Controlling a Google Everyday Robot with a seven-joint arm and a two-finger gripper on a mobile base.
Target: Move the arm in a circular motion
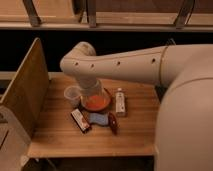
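Observation:
The thick cream-white arm (125, 62) reaches from the right across the wooden table (135, 135). Its rounded elbow (79, 56) is above the table's back left. From there a short segment drops toward the red bowl (97, 103). The gripper (92, 93) hangs at the end of that segment, well above the bowl and next to a clear plastic cup (72, 94). The arm's big near segment (187, 115) fills the right side and hides the table's right edge.
A white bottle (120, 102) stands right of the bowl. A dark snack bar (80, 120), a blue packet (98, 119) and a dark red item (113, 122) lie in front. A wooden panel (24, 92) stands at the table's left. A wooden rail (100, 25) runs behind.

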